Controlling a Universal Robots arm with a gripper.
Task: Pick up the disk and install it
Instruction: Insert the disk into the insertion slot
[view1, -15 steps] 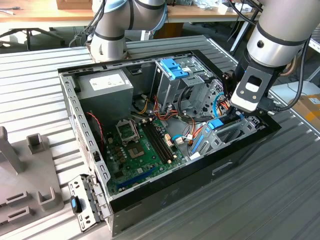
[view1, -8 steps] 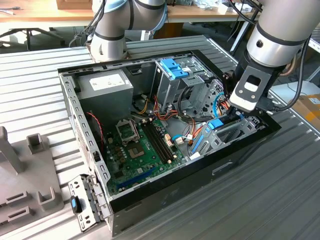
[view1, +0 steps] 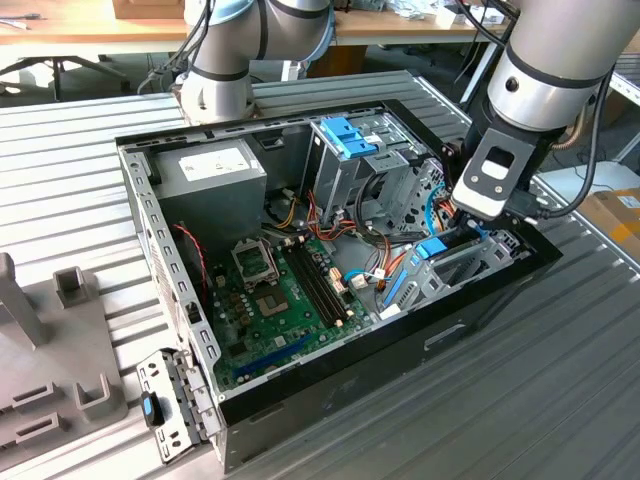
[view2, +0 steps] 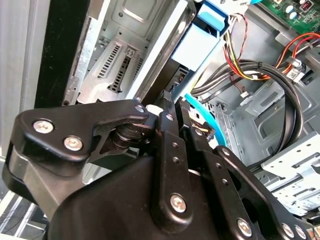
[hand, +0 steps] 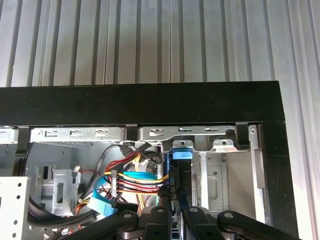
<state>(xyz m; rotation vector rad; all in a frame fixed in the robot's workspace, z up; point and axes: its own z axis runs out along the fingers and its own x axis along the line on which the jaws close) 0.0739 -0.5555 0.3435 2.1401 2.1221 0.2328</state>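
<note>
Ribbed grey tabletop (view1: 560, 400) under open computer case (view1: 330, 372) in exterior view; at 3 o'clock, tool (view1: 466, 228) down in bay (view1: 478, 264), disk (view1: 432, 248) on edge there. In second wrist view, clenched on disk; cables (view2: 270, 75) just beside, so likely snagging, or jamming if tilted. In first wrist view, edge print too small to read.

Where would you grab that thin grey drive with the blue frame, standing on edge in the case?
Pinch its two broad faces near the top edge, from above. The flat grey metal disk stands on edge inside the black computer case, so probably only that edge is reachable.
</note>
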